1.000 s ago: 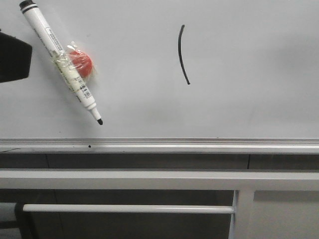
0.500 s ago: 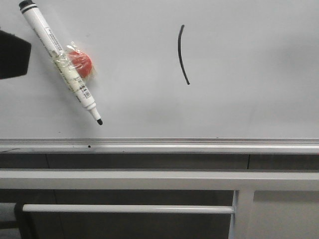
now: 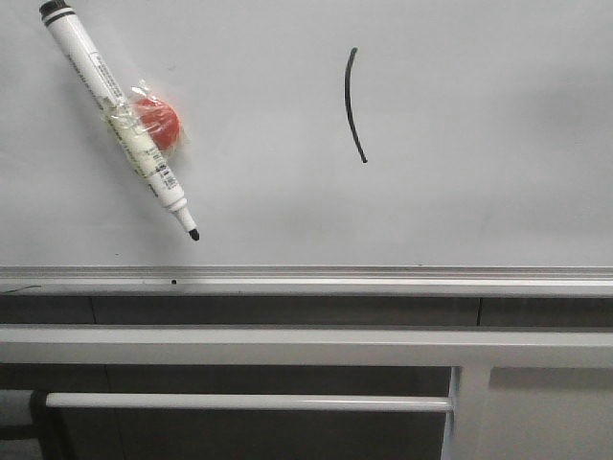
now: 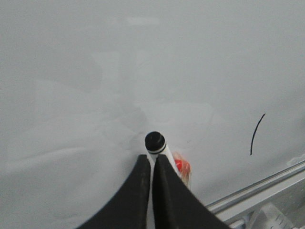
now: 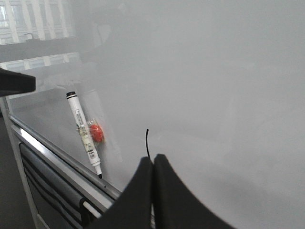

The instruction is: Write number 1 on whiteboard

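Observation:
The number 1 (image 3: 353,105) is a thin black curved stroke on the white whiteboard (image 3: 479,172). It also shows in the left wrist view (image 4: 257,134) and the right wrist view (image 5: 147,143). A white marker pen (image 3: 120,120) with a black tip rests free against the board at the left, a red round piece (image 3: 158,122) taped to it. My left gripper (image 4: 151,160) is shut and empty, with the pen's black end (image 4: 155,142) just beyond its tips. My right gripper (image 5: 153,160) is shut and empty, off the board near the stroke. Neither gripper shows in the front view.
The board's silver edge rail (image 3: 306,280) runs along its near side. Below it are grey-white metal bars (image 3: 249,401) and dark panels. A dark arm part (image 5: 14,81) shows at the left edge of the right wrist view.
The dark left gripper at the left edge of the front view has drawn back out of that view. The pen and the stroke have not moved.

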`<state>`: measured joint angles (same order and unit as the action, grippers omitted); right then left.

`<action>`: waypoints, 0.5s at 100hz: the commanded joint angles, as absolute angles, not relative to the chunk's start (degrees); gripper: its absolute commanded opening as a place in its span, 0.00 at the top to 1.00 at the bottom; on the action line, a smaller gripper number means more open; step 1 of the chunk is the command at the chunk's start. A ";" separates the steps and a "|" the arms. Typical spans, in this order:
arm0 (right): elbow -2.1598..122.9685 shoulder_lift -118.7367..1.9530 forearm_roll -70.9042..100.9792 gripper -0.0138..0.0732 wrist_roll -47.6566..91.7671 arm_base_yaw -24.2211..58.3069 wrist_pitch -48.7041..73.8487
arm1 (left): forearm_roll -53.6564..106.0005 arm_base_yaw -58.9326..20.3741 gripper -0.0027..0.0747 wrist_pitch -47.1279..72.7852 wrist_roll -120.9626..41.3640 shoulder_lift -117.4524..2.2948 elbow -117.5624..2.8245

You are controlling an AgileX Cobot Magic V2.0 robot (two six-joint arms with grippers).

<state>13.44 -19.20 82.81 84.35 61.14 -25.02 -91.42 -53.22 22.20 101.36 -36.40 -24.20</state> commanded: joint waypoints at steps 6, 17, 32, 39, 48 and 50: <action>15.04 -19.51 81.02 0.92 84.77 61.18 -25.68 | -94.56 -37.09 0.99 5.29 97.91 -28.14 -24.85; 15.04 -19.51 81.02 0.92 84.77 61.18 -25.68 | -94.56 -24.88 0.99 -1.62 97.65 -21.36 -22.45; 15.04 -19.51 81.02 0.92 84.77 61.18 -25.68 | -94.56 -11.40 0.99 -7.56 97.65 -13.76 -17.48; 15.04 -19.51 81.02 0.92 84.77 61.18 -25.68 | -94.56 -7.66 0.99 -9.48 97.77 -10.69 -15.27; 15.04 -19.51 81.02 0.92 84.77 61.18 -25.68 | -94.46 -4.09 0.99 -11.50 98.02 -8.02 -13.39; 15.04 -19.51 81.02 0.92 84.77 61.18 -25.68 | -94.46 -3.47 0.99 -11.63 98.02 -7.61 -13.09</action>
<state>13.44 -19.20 82.81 84.23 61.14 -25.02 -94.71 -6.07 -10.18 97.79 -8.75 -12.89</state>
